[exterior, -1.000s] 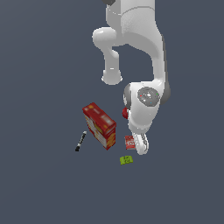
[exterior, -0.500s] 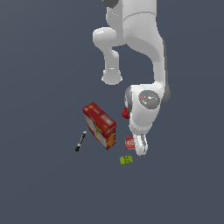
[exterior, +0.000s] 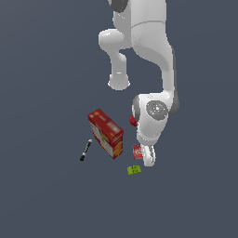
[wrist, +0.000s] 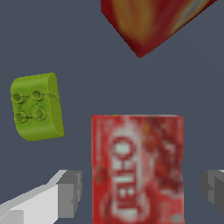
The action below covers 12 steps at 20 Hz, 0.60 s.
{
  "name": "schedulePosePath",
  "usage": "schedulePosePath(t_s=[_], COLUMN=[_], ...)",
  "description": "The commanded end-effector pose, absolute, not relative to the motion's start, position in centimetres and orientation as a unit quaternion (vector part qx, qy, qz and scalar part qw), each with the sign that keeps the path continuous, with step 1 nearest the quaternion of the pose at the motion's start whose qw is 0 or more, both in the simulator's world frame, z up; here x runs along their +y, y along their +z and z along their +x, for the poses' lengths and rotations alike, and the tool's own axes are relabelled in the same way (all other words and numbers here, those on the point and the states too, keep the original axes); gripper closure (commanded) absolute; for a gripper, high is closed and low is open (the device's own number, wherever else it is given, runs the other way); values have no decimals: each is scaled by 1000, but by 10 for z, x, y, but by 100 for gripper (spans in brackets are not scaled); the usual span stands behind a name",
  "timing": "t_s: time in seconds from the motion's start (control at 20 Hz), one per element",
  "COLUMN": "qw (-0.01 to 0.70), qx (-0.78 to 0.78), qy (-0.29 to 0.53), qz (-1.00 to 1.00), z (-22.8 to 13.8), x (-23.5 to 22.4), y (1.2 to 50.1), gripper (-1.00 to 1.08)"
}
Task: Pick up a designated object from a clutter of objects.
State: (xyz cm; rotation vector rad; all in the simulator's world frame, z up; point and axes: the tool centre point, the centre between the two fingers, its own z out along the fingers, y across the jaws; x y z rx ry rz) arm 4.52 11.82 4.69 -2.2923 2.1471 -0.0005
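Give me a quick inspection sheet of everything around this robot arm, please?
Surface: plain dark grey floor, bare apart from the listed things.
Job's thing: small flat red box lies flat between the open fingers, one finger on each side.
Clutter: large red carton, black marker and green block lie apart; red ball mostly hidden behind the arm.
Gripper: gripper open, low over the box, not yet closed.
Cables: nothing seen.
Surroundings: nothing seen.

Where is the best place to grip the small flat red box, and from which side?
Take the small red box across its two long edges, coming straight down from above. It lies flat, and the open claw already has a finger on each side.
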Motion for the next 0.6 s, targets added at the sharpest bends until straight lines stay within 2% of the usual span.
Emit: schedulePosePath(t_s=[0.0, 0.4, 0.45, 0.55], qw=[0, 0, 0, 0], qx=[684, 684, 684, 684], qy=[0, 0, 0, 0], qz=[-730, -729, -729, -729], z=[44, 45, 45, 45], x=[118, 118, 118, 118], y=[34, 15, 15, 15], gripper=[-92, -92, 108, 108])
